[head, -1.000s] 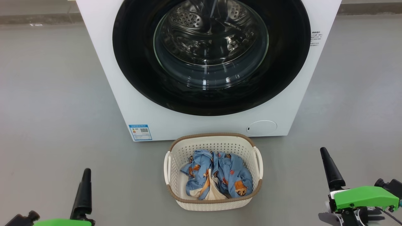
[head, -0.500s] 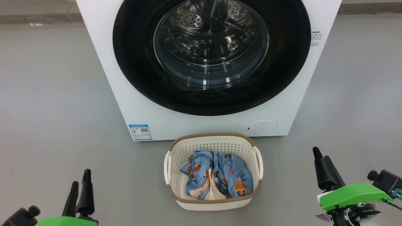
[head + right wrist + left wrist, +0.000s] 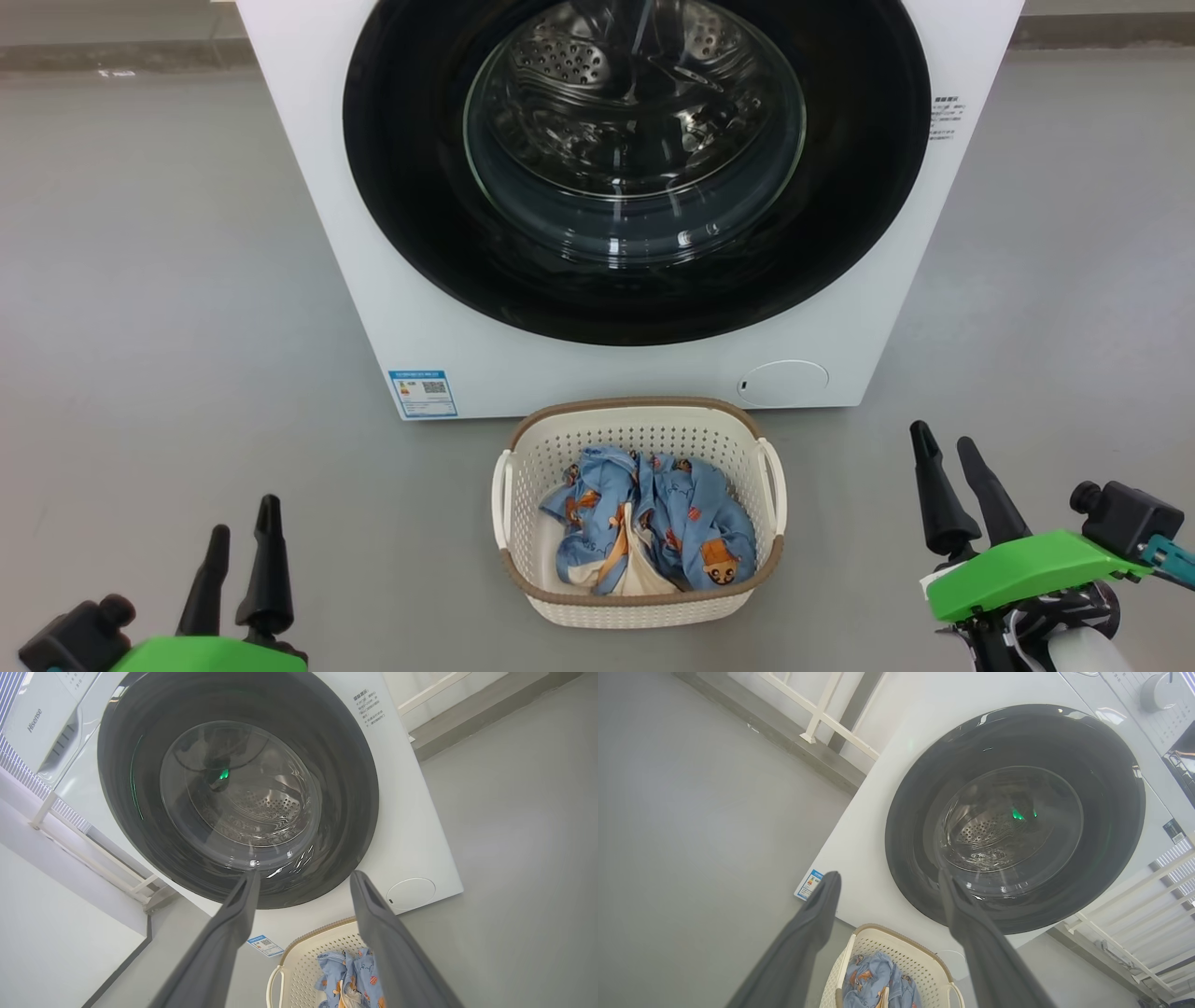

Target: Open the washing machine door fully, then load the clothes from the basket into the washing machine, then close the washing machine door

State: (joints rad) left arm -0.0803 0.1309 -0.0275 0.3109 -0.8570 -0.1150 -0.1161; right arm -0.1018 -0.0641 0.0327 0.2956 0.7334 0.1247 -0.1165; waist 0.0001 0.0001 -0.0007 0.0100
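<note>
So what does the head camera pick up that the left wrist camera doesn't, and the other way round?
Head view: the right gripper, open at the lower right, and the whole basket with both side handles.

Left wrist view: the dial on the control panel of the washing machine, and white railings beside it.

Shared: the washing machine door, shut, the blue label, the bear-print clothes lying in the basket, and the open left gripper.
</note>
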